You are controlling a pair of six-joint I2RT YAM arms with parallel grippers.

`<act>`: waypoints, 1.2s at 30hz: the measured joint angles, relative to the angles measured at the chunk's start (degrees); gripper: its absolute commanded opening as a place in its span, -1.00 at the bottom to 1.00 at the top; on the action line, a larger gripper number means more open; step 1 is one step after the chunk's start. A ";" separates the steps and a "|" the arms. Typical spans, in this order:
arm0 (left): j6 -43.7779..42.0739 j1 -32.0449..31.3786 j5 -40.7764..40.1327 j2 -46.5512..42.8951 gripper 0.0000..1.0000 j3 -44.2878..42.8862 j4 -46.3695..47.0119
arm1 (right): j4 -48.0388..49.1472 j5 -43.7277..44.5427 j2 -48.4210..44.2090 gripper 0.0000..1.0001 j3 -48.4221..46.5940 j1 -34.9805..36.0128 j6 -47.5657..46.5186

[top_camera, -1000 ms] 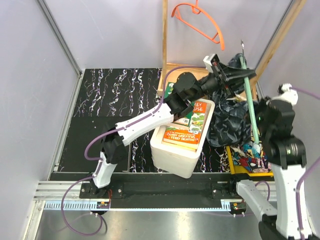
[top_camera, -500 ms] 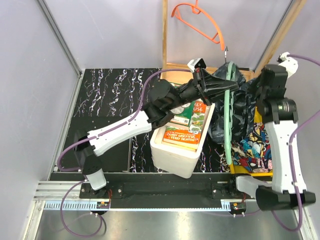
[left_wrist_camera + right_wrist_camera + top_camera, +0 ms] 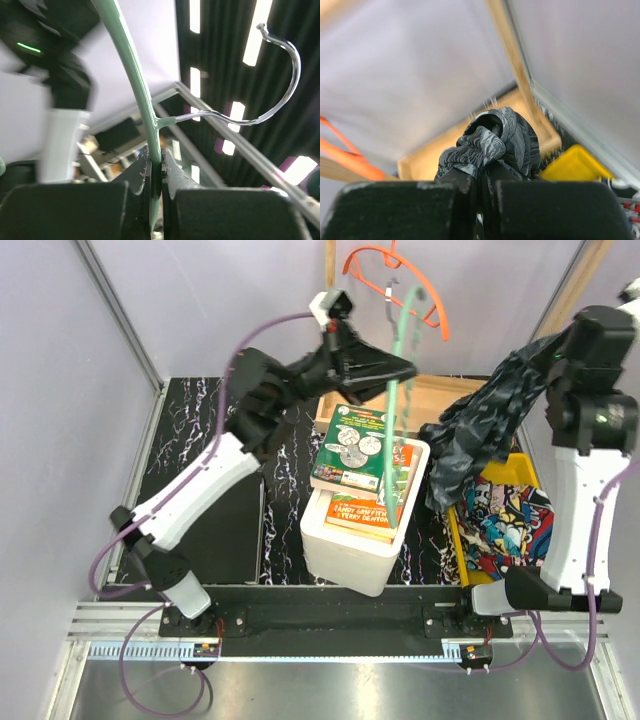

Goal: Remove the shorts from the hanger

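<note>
**Right gripper** (image 3: 482, 181): jaws pinched tight on a bunched fold of the black-navy shorts with pale grey leafy pattern (image 3: 495, 137). The rest of the cloth drapes below it, apart from the hanger. Light and floppy, so it probably slips unless a thick gather is taken. The waistband looks like the best hold.

**Left gripper** (image 3: 156, 169): clamped on the stiff pale green hanger with wire hook (image 3: 134, 75), held high.

**Bright comic-print shorts** (image 3: 505, 520): lying below the right gripper, in the yellow bin (image 3: 458, 545).
</note>
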State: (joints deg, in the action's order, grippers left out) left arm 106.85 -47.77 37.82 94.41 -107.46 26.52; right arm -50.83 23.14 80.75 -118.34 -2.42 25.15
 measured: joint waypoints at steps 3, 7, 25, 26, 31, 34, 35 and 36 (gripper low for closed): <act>-6.38 4.07 2.01 -3.69 -1.00 1.51 -4.81 | -1.22 2.49 0.68 -1.00 -13.42 0.00 -2.54; -14.51 7.80 4.52 -8.13 -1.00 2.29 -12.26 | -0.92 6.34 0.33 -1.00 -27.10 0.00 -6.27; -25.46 13.53 9.07 -10.49 -1.00 1.38 -24.11 | 3.26 8.92 -7.30 -1.00 -14.10 -0.02 -14.82; -25.44 13.84 9.27 -10.27 -1.00 1.18 -24.09 | 4.24 8.94 -7.17 -1.00 -12.11 -0.02 -15.19; -25.40 15.37 9.88 -9.92 -1.00 1.03 -24.26 | 9.68 10.49 -5.95 -1.00 -2.36 -0.07 -18.51; -25.35 16.22 10.36 -9.88 -1.00 0.83 -24.33 | 11.17 11.50 -5.95 -1.00 3.10 -0.35 -19.56; -25.33 16.52 10.58 -9.81 -1.00 0.59 -24.33 | 11.82 12.00 -6.21 -1.00 5.03 -0.55 -19.78; -25.33 16.85 10.84 -9.79 -1.00 0.33 -24.33 | 12.22 12.63 -6.60 -1.00 6.86 -0.68 -20.17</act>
State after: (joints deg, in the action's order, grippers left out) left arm 81.52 -30.92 48.66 84.62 -107.13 2.20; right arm -38.61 35.77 74.15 -111.48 -3.09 4.97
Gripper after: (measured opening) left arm 0.054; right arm 0.010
